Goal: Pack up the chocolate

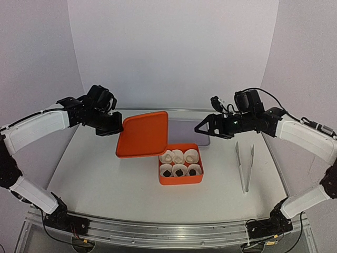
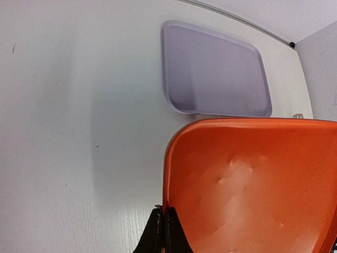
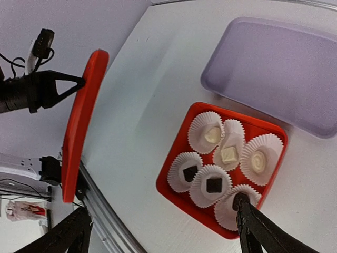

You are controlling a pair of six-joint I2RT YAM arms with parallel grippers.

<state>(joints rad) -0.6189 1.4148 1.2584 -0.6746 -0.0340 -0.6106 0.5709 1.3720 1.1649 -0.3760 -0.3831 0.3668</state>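
Note:
The orange box [image 1: 180, 181] sits mid-table with six white paper cups, each holding a chocolate. Three dark ones [image 3: 214, 185] are in the near row and three cream-white ones [image 3: 229, 154] in the far row; they also show in the top view [image 1: 179, 171]. My left gripper [image 1: 117, 129] is shut on the edge of the orange lid [image 1: 143, 134] and holds it tilted above the table, left of the box. In the left wrist view the fingers [image 2: 158, 234] pinch the lid's rim [image 2: 253, 184]. My right gripper [image 1: 202, 130] is open and empty, hovering above and behind the box [image 3: 164, 185].
A translucent purple tray [image 1: 185, 128] lies behind the box; it also shows in the left wrist view [image 2: 216, 71] and the right wrist view [image 3: 279, 68]. White tweezers [image 1: 245, 166] lie to the right of the box. A metal rail [image 1: 168, 229] runs along the near edge.

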